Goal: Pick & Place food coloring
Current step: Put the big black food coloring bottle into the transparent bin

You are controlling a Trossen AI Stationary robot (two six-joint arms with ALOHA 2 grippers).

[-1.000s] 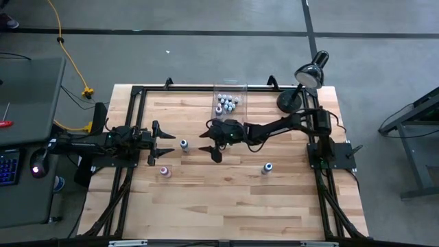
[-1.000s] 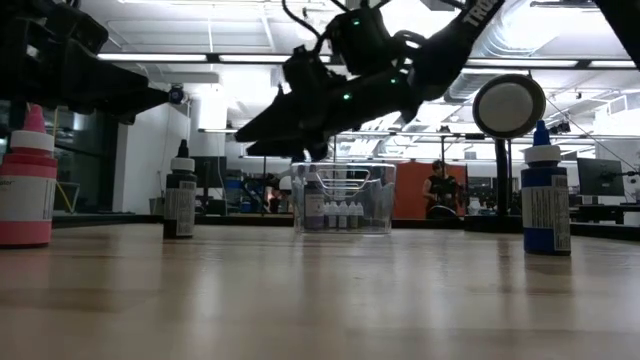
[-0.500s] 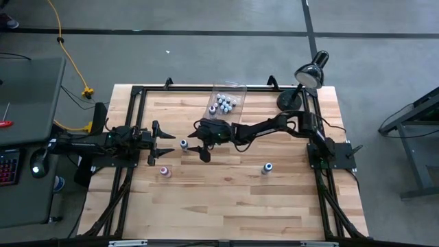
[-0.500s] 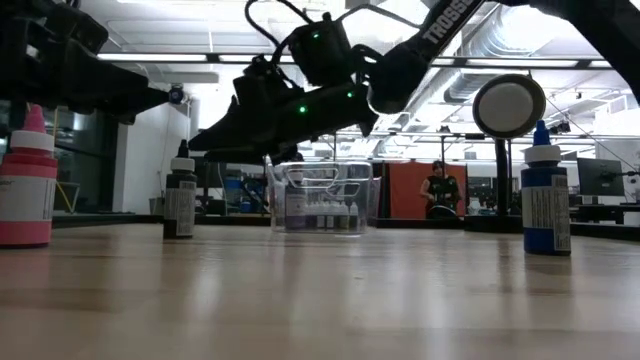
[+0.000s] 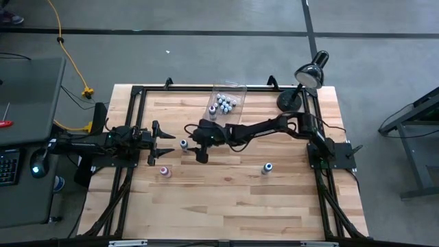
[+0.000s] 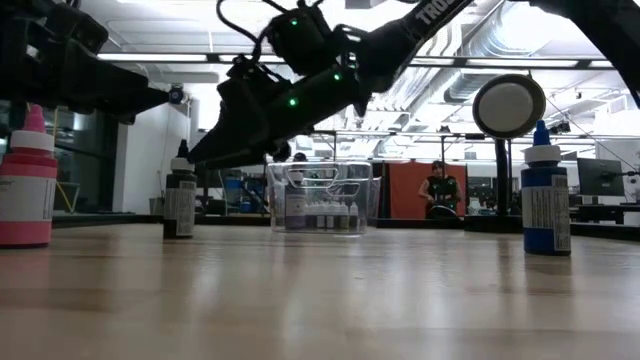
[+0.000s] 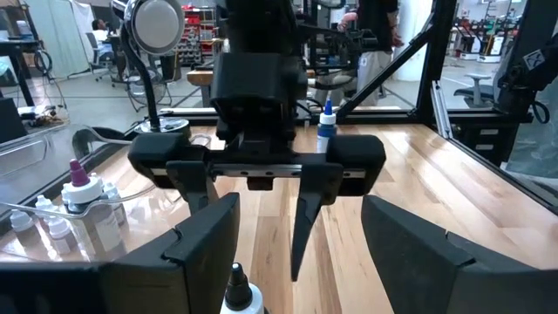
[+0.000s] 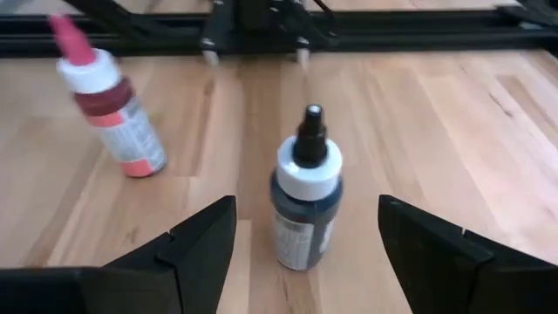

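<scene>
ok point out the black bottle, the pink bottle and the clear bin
black bottle (image 8: 307, 218), right wrist view, on its body
pink bottle (image 8: 122, 122), right wrist view, on its body
clear bin (image 6: 275, 195), low view, on its front wall

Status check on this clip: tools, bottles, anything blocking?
Right tool open, lined up on black bottle. Left tool open, waiting. Pink bottle, blue bottle loose. Nothing blocking.

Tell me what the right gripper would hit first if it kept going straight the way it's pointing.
Most likely the black bottle. It stands upright just ahead of the open right gripper, centred between the fingers in the wrist view. The pink bottle sits off to one side, out of that line.
</scene>
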